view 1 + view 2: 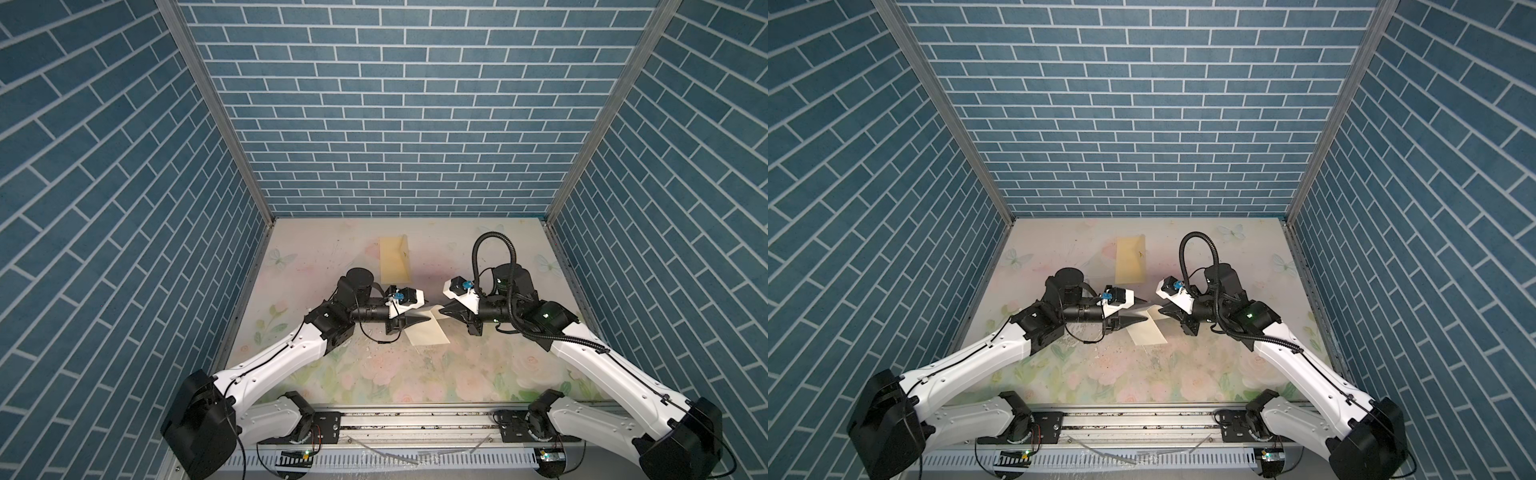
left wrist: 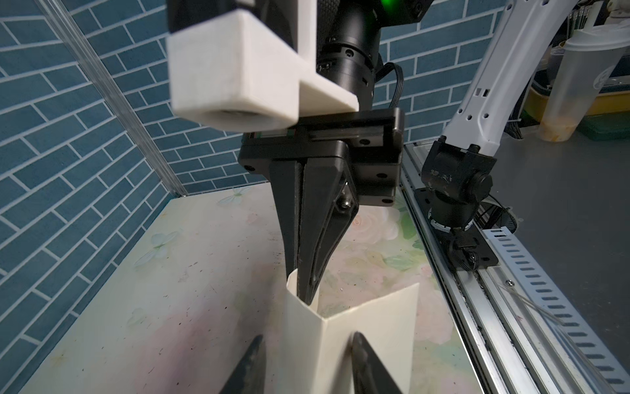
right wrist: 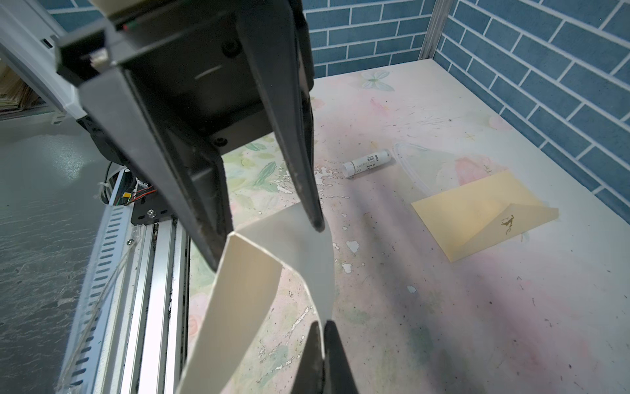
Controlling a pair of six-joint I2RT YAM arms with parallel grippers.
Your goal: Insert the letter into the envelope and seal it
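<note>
Floral surface (image 1: 478, 257), blue brick walls. Near its middle the letter (image 3: 245, 290) is lifted, creased into a V. It looks thin, light and floppy. The right tool (image 3: 324, 327) is clamped on one edge, and the left tool (image 2: 305, 341) stands apart, straddling the fold. A gentle pinch near an edge should suit it. The envelope (image 3: 477, 211) lies on the table, well apart.

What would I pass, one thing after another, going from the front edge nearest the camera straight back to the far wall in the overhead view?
metal rail → letter → envelope → blue brick wall
</note>
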